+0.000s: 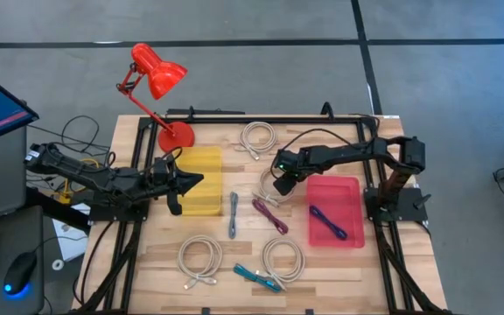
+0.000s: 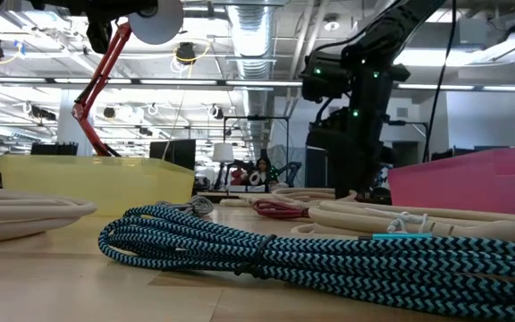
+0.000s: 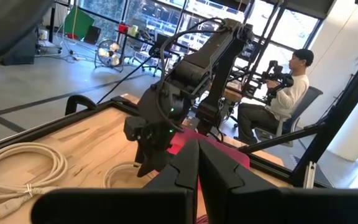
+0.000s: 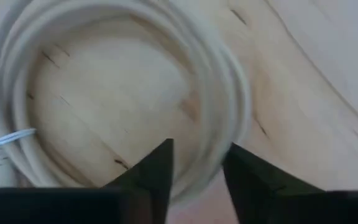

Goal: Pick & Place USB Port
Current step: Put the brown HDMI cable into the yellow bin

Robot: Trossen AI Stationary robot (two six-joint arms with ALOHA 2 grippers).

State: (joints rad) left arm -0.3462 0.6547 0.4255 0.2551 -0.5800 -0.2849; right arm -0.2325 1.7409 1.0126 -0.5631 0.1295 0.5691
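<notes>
Altogether — four white cables (image 1: pixel 257 137), two bins (image 1: pixel 335 211).

Two dark jointed arms, black cabling, green indicator lights, tapered black fingers (image 4: pixel 158 167)

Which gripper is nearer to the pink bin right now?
The right. The right gripper hangs over a white cable coil just off the pink bin's left edge. The left gripper sits over the yellow bin, farther away across the table's middle.
</notes>
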